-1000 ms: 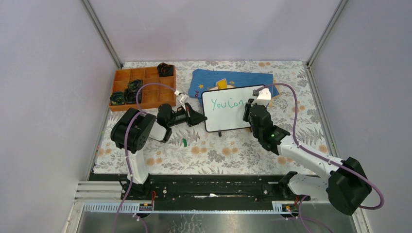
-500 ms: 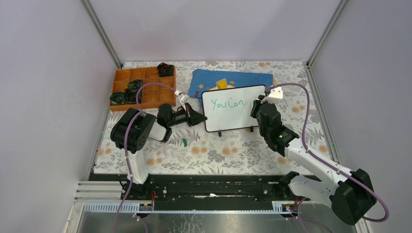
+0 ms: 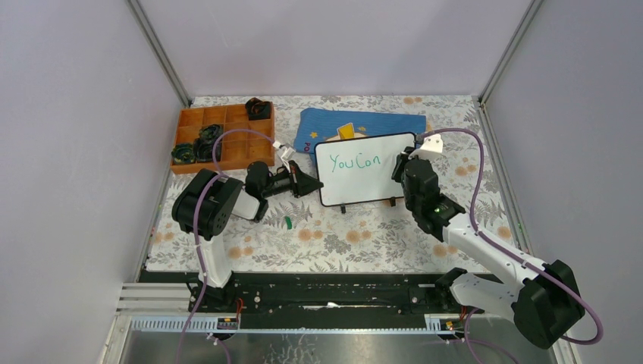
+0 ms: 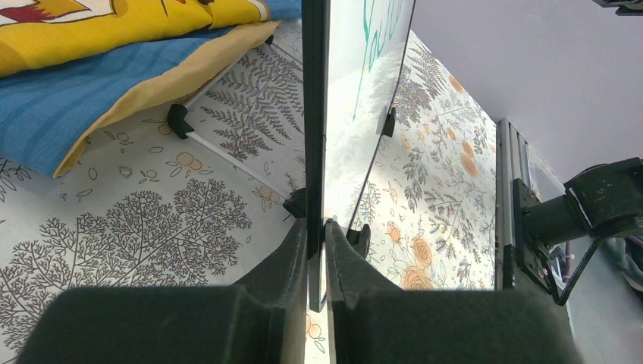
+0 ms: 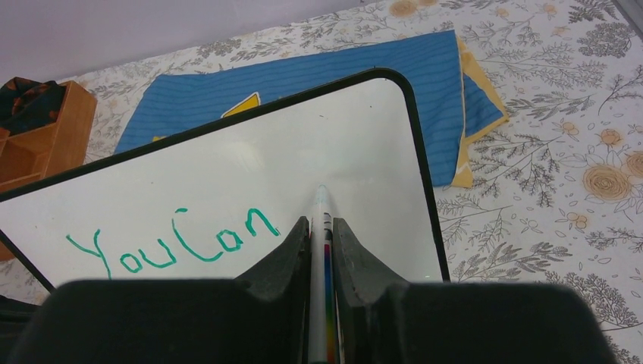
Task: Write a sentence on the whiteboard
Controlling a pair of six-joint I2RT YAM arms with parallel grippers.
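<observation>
A table [image 3: 334,243] covered in a pale floral print sits inside a grey-walled enclosure, with two robot arms mounted at its near edge. At the far left stands an orange wooden tray [image 3: 227,148] divided into small compartments, several of which hold dark bundled items. Just right of the tray, the left arm lies low across the table. The left gripper [image 3: 309,184] has its jaws closed narrowly on the left edge of the whiteboard [image 3: 356,188], pinching the thin black rim from both faces. A small green object [image 3: 289,222] lies on the table on the near side of this gripper.

The whiteboard stands propped near the middle of the table on small black feet, tilted back, its glossy face towards the arms. The sentence [image 3: 356,161] is written in green along the upper left of the board and reads only "You Can"; the rest of the face is bare white. Behind the board, at the far side, a blue cloth [image 3: 379,121] with a yellow print lies flat.

At the board's right edge, the right gripper [image 5: 320,227] has its jaws clamped on a marker [image 5: 321,206] that points at the board, right of the word "Can". Whether its tip touches the surface cannot be told.
</observation>
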